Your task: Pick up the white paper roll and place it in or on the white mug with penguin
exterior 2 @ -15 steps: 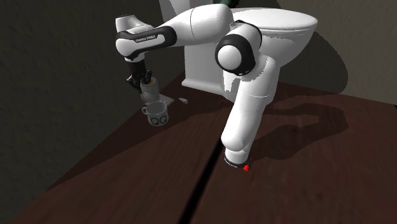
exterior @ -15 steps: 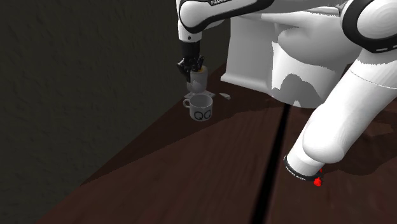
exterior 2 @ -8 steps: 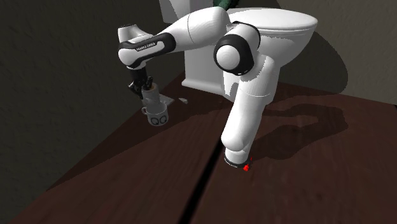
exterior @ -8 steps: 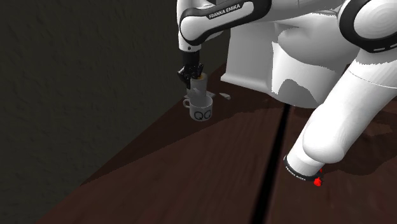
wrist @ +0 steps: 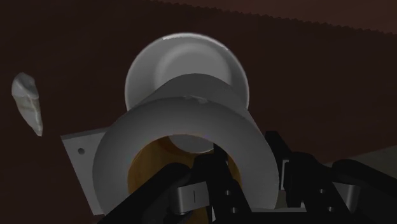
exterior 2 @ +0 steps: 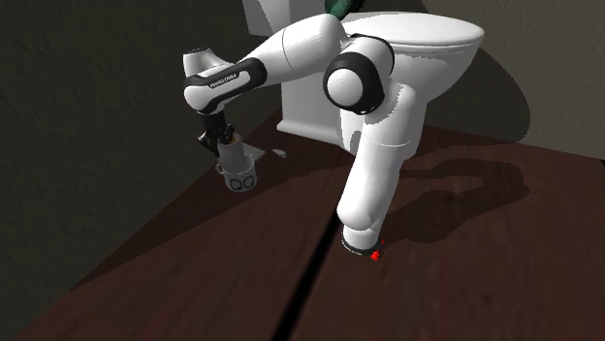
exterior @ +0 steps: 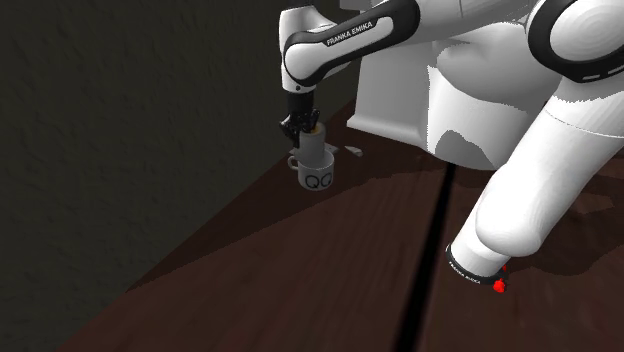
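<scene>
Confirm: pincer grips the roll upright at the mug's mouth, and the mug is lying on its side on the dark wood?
Wrong on one point: the mug is not on its side. It stands upright, mouth up, as the shoulder view shows. The rest is right: the pincer grips the roll upright at the mug's mouth, on the dark wood.

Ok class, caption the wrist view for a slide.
Gripper holding the grey paper roll by its wall, right over the white mug.
</scene>
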You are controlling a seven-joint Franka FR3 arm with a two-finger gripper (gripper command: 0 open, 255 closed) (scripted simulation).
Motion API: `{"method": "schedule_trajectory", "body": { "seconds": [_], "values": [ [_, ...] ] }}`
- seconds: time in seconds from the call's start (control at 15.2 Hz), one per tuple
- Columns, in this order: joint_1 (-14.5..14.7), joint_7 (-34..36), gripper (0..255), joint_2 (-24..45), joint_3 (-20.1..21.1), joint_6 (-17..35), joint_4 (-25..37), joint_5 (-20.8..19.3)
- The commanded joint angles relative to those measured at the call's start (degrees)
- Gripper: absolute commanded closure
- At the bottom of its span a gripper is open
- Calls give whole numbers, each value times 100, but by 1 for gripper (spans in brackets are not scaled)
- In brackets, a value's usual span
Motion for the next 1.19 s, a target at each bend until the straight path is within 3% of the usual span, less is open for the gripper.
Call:
{"method": "schedule_trajectory", "body": {
  "seconds": [0.0, 0.2, 0.26, 0.59, 0.86, 1.12],
  "values": [
    [0, 0, 255, 8, 0, 9, -16, -1],
    [0, 0, 255, 8, 0, 9, -16, -1],
    [0, 0, 0, 9, 0, 10, -15, -1],
    [0, 0, 0, 8, 0, 9, -16, -1],
    [-5, -10, 0, -137, -7, -707, 555, 13],
    [-5, -10, 0, -138, -7, -707, 555, 13]
  ]
}}
